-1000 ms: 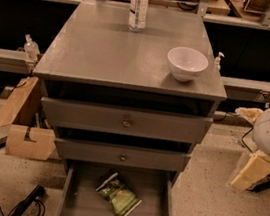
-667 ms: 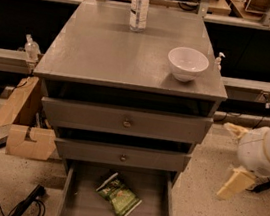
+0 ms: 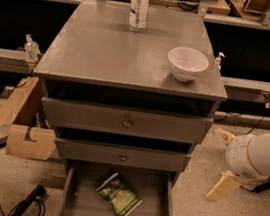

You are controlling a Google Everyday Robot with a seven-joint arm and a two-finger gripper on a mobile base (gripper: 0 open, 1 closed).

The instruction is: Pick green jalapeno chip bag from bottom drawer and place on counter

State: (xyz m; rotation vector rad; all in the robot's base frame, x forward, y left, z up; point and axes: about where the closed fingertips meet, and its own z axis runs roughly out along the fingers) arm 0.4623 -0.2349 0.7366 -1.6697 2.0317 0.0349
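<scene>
Green jalapeno chip bag (image 3: 119,196) in bottom drawer (image 3: 81,195) — print unreadable, pincer (image 3: 215,164) seemingly wide, at right.

on the bench (image 3: 108,50), a bottle (image 3: 139,4) stands at 12 o'clock and a bowl (image 3: 187,63) at 3. the chip bag (image 3: 119,196) lies mid bottom drawer (image 3: 83,198), which sits open under the bench's 6 o'clock edge. the gripper (image 3: 224,161) hangs at the drawer's 2 o'clock, fingers (image 3: 224,186) apart.
</scene>
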